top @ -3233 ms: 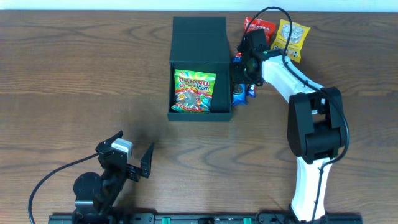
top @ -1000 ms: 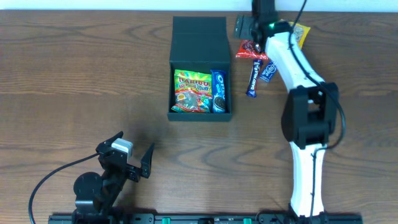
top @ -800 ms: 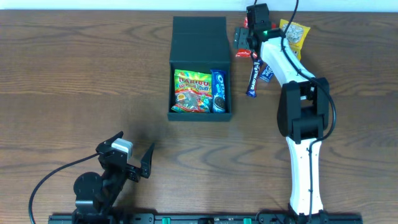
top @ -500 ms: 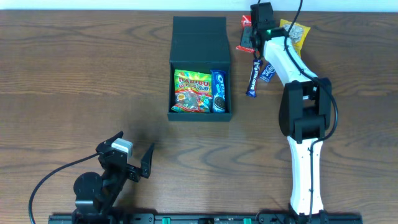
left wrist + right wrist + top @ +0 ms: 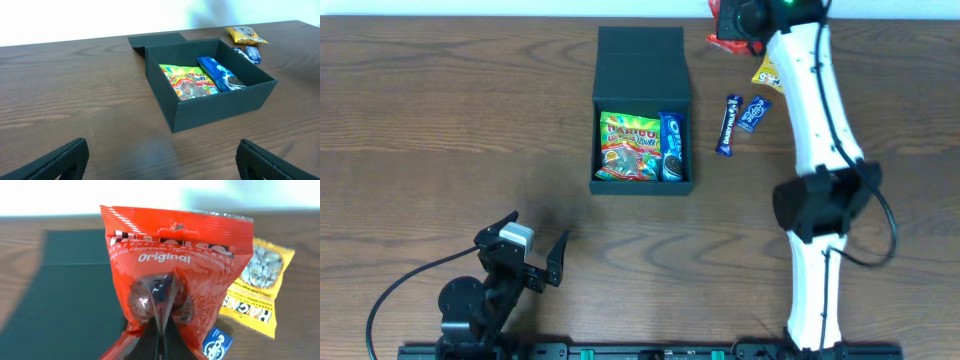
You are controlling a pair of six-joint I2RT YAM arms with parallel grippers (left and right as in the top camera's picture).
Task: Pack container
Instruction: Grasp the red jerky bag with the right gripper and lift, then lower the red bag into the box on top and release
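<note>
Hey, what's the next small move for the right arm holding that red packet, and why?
Probably swing the right gripper left and back toward its base until the red packet hangs over the container's open half. Its fingers are shut on the packet, right of the flipped-back lid, and only a gummy bag and a blue cookie pack lie inside.

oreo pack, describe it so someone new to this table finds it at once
Find the dark green container in the middle of the table, lid flipped open. Inside, along its right wall, lies the Oreo pack beside a Haribo bag. It is narrow and blue; the Haribo bag is wider and green.
</note>
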